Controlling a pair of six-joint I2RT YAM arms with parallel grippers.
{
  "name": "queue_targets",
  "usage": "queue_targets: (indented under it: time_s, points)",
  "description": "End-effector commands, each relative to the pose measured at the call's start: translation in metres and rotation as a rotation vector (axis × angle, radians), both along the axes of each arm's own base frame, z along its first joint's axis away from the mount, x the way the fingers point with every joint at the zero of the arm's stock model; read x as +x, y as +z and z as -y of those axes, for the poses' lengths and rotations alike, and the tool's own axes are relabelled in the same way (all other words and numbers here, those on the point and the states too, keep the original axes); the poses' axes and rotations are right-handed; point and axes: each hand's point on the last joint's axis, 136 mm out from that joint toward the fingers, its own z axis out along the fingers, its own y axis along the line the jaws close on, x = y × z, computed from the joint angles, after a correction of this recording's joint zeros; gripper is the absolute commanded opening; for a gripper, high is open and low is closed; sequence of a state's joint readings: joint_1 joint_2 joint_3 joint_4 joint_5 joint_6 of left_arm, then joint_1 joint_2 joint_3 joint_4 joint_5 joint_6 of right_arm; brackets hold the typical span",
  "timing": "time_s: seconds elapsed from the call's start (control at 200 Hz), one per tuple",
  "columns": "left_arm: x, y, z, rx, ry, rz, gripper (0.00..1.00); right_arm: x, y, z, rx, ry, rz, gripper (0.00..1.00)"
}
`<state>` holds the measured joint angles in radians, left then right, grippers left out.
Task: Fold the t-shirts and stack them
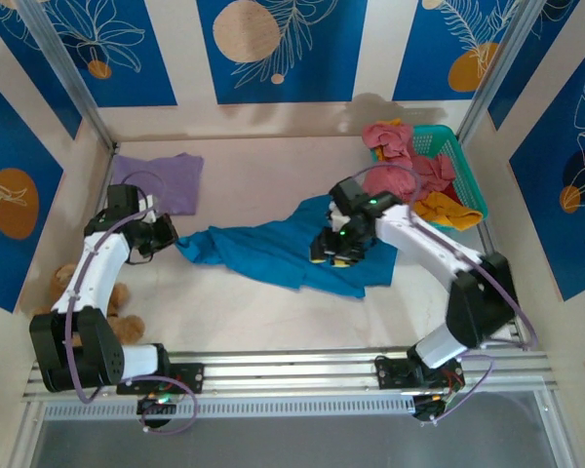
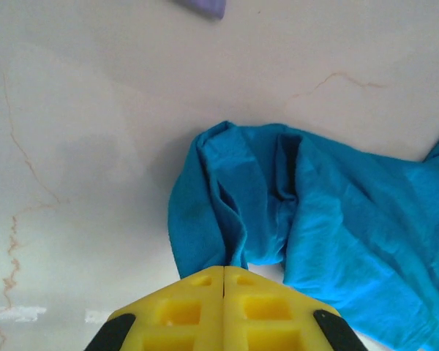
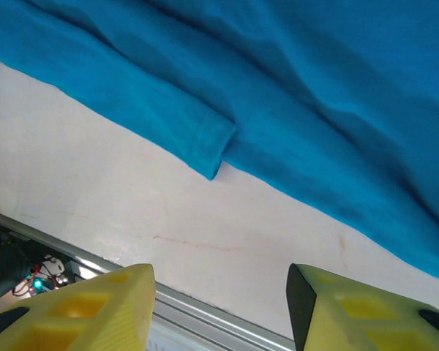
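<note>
teal t-shirt (image 2: 336, 212) (corner inside left claw (image 2: 224, 272))

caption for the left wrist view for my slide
Left tool pinching a bunched edge of the teal-blue t-shirt on the pale table.

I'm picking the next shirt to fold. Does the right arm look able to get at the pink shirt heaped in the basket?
Probably yes. The right claw stands open and empty over the teal shirt, and the pink shirt lies uncovered in the basket on that arm's side, nothing between them.
</note>
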<state>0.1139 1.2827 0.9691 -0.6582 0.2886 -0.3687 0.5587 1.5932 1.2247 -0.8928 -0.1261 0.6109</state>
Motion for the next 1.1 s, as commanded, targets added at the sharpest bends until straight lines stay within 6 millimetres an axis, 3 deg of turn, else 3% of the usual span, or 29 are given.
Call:
queue_targets:
  time_s: [0.0, 0.155, 0.32, 0.63, 0.82, 0.985, 1.095]
  points:
    - [0.003, 0.01, 0.001, -0.013, -0.006, 0.042, 0.0, 0.012, -0.021, -0.036, 0.024, 0.014, -0.058, 0.5]
    - [0.004, 0.013, 0.002, -0.02, -0.009, 0.046, 0.0, 0.015, -0.054, -0.057, -0.045, 0.058, -0.109, 0.44]
    - [0.005, 0.014, 0.004, -0.037, -0.002, 0.053, 0.0, 0.022, -0.076, -0.056, -0.111, 0.049, -0.117, 0.41]
    - [0.005, 0.016, 0.004, -0.041, -0.001, 0.057, 0.0, 0.02, -0.079, -0.036, -0.289, 0.061, -0.074, 0.5]
    - [0.006, 0.017, 0.005, -0.042, 0.001, 0.06, 0.0, 0.016, -0.085, -0.038, -0.223, 0.048, -0.1, 0.49]
    - [0.005, 0.017, 0.005, -0.042, -0.002, 0.057, 0.0, 0.019, -0.08, -0.055, -0.117, 0.071, -0.09, 0.31]
    - [0.005, 0.019, 0.005, -0.041, -0.002, 0.059, 0.0, 0.021, -0.071, -0.056, -0.117, 0.081, -0.076, 0.09]
